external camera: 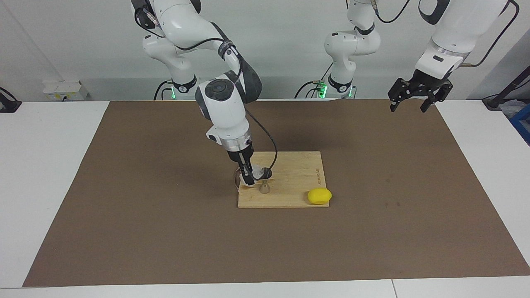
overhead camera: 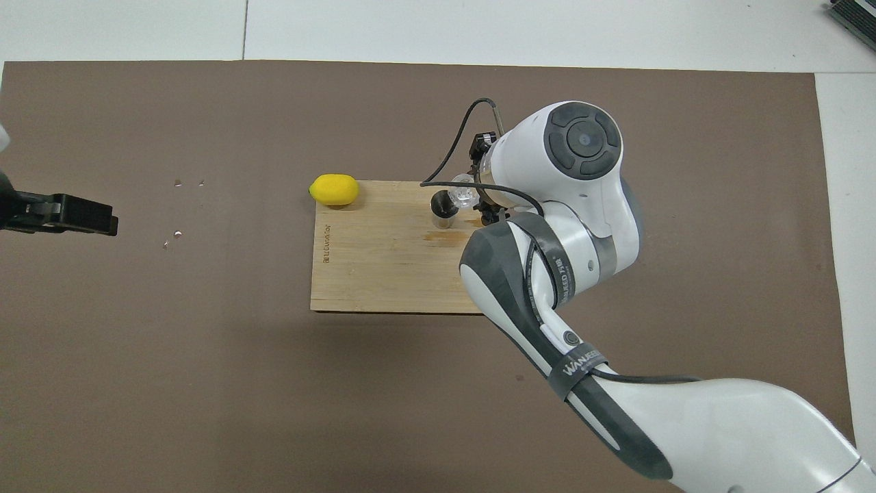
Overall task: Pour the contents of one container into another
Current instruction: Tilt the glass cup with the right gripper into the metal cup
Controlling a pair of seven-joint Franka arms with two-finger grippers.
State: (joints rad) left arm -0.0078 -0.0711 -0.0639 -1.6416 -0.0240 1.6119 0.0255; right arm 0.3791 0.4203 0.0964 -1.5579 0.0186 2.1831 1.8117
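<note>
Your right gripper (external camera: 251,177) is clenched on the small clear glass tumbler (external camera: 257,171), tipped against the rim of the shiny steel hourglass jigger (external camera: 264,182) just beside it on the wooden board (external camera: 298,174). Your left gripper (external camera: 408,105) waits with its fingers spread, well apart over the brown mat (external camera: 372,231).

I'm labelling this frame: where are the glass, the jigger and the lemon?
glass (overhead camera: 464,194): overhead view, its clear wall beside the jigger's mouth.
jigger (external camera: 264,188): facing view, its lower cone on the board.
lemon (external camera: 319,196): facing view, middle of its yellow skin.

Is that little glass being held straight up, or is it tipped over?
Tipped. The right gripper holds the glass tilted on its side, its mouth at the rim of the steel jigger standing upright on the wooden board.
</note>
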